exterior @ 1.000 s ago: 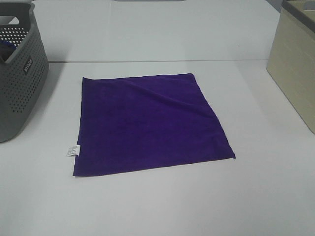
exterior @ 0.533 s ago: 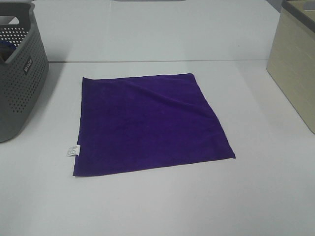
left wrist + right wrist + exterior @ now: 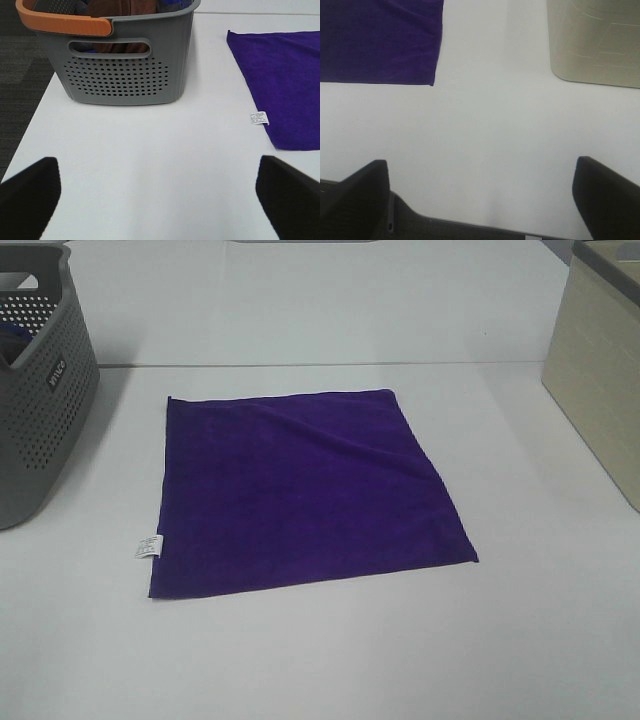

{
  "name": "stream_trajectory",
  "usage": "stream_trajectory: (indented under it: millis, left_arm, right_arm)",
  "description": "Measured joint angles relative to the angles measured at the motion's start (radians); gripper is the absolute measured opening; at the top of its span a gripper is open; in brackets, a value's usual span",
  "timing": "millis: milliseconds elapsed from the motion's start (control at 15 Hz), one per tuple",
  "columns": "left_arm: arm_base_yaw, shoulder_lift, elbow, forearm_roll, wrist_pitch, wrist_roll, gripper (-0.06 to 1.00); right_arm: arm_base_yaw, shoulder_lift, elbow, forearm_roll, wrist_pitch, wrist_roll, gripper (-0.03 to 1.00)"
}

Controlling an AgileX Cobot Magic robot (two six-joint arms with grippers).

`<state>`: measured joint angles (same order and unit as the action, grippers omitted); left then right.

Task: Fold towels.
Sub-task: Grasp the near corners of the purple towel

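Note:
A deep purple towel (image 3: 300,490) lies spread flat in the middle of the white table, with a small white tag (image 3: 148,546) on its left edge. Part of it shows in the left wrist view (image 3: 285,75) with the tag (image 3: 259,118), and a corner shows in the right wrist view (image 3: 380,40). My left gripper (image 3: 160,200) is open, over bare table near the grey basket, apart from the towel. My right gripper (image 3: 480,200) is open near the table's front edge, apart from the towel. Neither arm shows in the exterior high view.
A grey perforated basket (image 3: 40,390) stands at the far left; in the left wrist view (image 3: 120,70) it has an orange handle and holds cloths. A beige bin (image 3: 600,370) stands at the right edge, also in the right wrist view (image 3: 595,40).

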<state>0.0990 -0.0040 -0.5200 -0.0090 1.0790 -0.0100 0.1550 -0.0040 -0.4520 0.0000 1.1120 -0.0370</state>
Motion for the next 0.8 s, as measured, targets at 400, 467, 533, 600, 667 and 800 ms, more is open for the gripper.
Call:
stream_trajectory:
  millis: [400,467,533,600,667,800]
  left_arm:
    - [0.0,0.506,-0.224,-0.129,0.122,0.001,0.99]
    - [0.0,0.635,-0.288,-0.178,0.128,0.01,0.99]
    - [0.0,0.748,-0.324,-0.219,0.128,0.042,0.99]
    - [0.0,0.83,-0.337,-0.265,0.125,0.077,0.99]
    - [0.0,0.9,-0.339,-0.305,0.111,0.108,0.99]
    - [0.0,1.022,-0.339,-0.404,0.036,0.181,0.99]
  right_arm:
    - [0.0,0.527,-0.207,0.04,0.006,0.086,0.96]
    - [0.0,0.686,-0.269,0.042,0.001,0.086,0.96]
    - [0.0,0.82,-0.328,0.05,-0.019,0.069,0.96]
    - [0.0,0.942,-0.379,0.075,-0.05,0.037,0.96]
    - [0.0,1.065,-0.427,0.12,-0.084,-0.005,0.96]
    - [0.0,1.244,-0.501,0.257,-0.118,-0.12,0.96]
